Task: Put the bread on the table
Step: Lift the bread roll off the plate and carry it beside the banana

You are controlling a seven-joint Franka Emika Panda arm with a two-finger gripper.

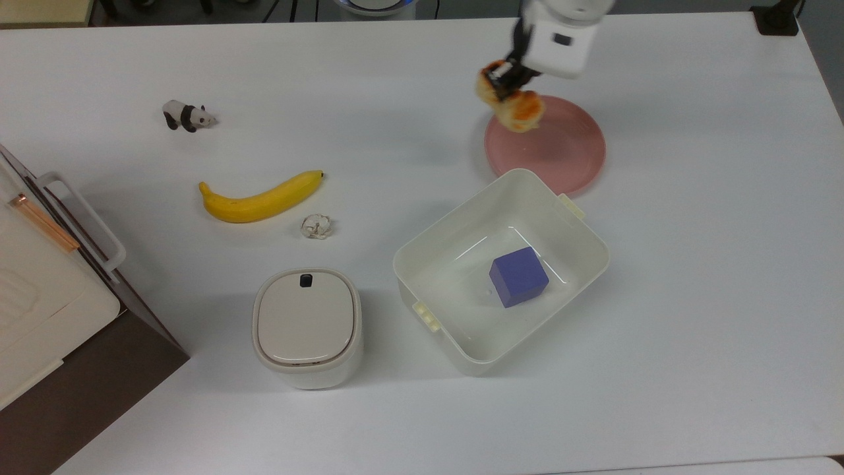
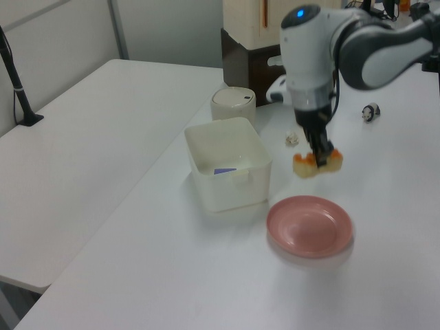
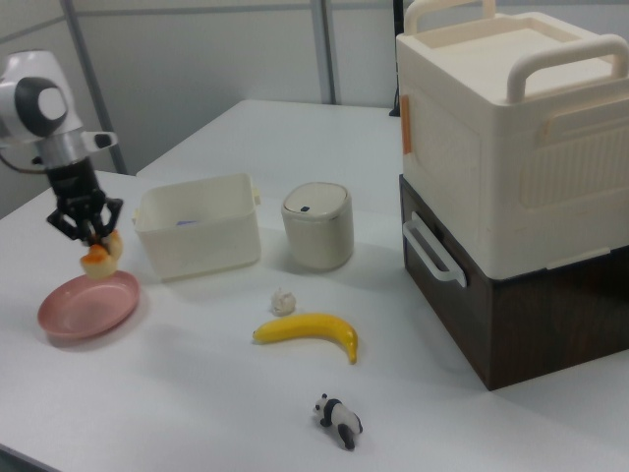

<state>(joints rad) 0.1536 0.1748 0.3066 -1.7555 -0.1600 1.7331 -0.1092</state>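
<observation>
- While the bread point(image 1: 513, 104) hangs in the air over the top view's left rim of the pink plate point(image 1: 560, 148), the fingers point(image 1: 502, 84) are clenched on it near the middle.
- Even held near its middle like that, the roll could swing or slip free on the way to bare table point(image 1: 395, 86) and drop back onto the plate.
- A release from this height might let it roll toward the white tub point(image 1: 461, 244).
- The arm's body hides the fingers' upper part in the top view, and how much of the bread lies between them is hard to make out.
</observation>
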